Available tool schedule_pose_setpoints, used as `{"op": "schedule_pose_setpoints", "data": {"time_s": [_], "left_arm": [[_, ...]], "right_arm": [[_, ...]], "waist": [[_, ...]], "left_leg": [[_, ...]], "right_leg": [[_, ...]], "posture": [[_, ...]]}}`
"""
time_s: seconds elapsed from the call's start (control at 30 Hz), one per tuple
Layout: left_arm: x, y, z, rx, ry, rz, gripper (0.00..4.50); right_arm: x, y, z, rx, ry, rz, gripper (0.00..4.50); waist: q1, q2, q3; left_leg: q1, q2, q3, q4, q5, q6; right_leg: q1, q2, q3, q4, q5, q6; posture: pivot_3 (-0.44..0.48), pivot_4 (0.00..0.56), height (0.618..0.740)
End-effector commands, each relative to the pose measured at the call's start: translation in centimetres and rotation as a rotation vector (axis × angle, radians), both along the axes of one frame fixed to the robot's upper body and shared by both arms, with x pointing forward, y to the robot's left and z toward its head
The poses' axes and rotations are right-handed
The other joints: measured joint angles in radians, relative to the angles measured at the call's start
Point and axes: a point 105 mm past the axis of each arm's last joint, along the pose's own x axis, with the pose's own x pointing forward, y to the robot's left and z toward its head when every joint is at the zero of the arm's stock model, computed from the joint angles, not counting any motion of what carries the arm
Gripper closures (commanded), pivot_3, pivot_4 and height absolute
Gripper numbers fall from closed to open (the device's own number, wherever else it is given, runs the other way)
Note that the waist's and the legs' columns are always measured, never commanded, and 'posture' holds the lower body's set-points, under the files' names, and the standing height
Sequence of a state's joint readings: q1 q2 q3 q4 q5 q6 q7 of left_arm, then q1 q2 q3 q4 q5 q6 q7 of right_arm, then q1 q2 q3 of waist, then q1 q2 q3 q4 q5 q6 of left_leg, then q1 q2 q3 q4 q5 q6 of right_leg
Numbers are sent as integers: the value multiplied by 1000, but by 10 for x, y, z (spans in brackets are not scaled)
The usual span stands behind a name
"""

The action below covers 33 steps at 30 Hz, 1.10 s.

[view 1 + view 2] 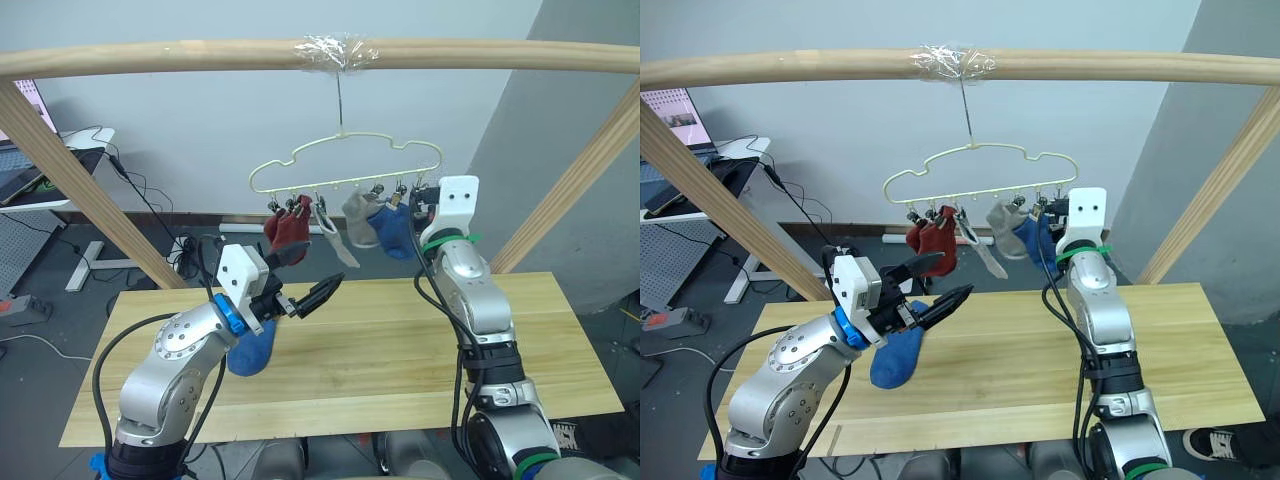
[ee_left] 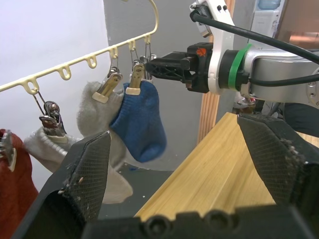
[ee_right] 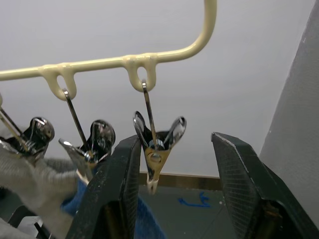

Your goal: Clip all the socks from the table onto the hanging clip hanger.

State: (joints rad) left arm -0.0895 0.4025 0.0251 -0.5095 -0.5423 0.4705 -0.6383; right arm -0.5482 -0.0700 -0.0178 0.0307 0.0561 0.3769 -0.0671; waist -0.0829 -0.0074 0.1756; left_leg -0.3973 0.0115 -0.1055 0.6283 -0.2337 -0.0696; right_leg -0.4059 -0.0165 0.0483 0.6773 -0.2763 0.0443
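Observation:
The pale clip hanger (image 1: 345,160) hangs by its hook from the wooden pole above the table (image 1: 400,340). Clipped to it are two rust red socks (image 1: 288,230), two light grey socks (image 1: 357,220) and one blue sock (image 1: 392,230). Another blue sock (image 1: 898,360) lies on the table, partly hidden behind my left arm. My left gripper (image 1: 937,286) is open and empty, held above that sock and below the red ones. At the hanger's right end, my raised right gripper (image 3: 174,139) is open on either side of an empty metal clip (image 3: 157,144).
Slanted wooden struts (image 1: 70,180) hold the pole (image 1: 200,55) at both sides of the table. A desk with a laptop (image 1: 40,175) and floor cables stand behind on the left. The table's right half is bare wood.

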Motion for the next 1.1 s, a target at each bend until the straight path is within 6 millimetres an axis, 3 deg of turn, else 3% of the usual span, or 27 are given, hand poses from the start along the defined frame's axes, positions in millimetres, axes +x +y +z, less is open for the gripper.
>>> {"op": "schedule_pose_setpoints", "data": {"time_s": [0.03, 0.53, 0.93, 1.03, 1.1], "left_arm": [[-4, -4, 11, 6, -59, -13, 0], [-4, -4, 9, 18, -60, -3, 0], [-6, -6, 7, 29, -53, -13, 0], [-5, -6, 7, 28, -53, -15, 0], [-5, -7, 7, 27, -52, -17, 0]], "right_arm": [[1, 6, 23, 21, -83, 15, 2193], [7, 28, 26, 97, -74, 77, 2193], [12, 27, 21, 104, -54, 66, 2193], [12, 24, 20, 105, -53, 58, 2769], [13, 23, 21, 105, -54, 56, 3442]], "waist": [[0, 0, 0], [0, 0, 1], [1, 1, 2], [1, 1, 2], [1, 1, 2]], "left_leg": [[0, 0, 0, 0, 0, 0], [0, 0, 0, 0, 0, 0], [0, 0, 0, 0, 0, 0], [0, 0, 0, 0, 0, 0], [0, 0, 0, 0, 0, 0]], "right_leg": [[0, 0, 0, 0, 0, 0], [0, 0, 0, 1, 0, 0], [0, 0, 0, 1, 0, 0], [0, 0, 0, 1, 0, 0], [0, 0, 0, 1, 0, 0]], "posture": [[-17, 160, 740], [-12, 165, 740], [-8, 166, 740], [-10, 167, 740], [-10, 167, 740]]}}
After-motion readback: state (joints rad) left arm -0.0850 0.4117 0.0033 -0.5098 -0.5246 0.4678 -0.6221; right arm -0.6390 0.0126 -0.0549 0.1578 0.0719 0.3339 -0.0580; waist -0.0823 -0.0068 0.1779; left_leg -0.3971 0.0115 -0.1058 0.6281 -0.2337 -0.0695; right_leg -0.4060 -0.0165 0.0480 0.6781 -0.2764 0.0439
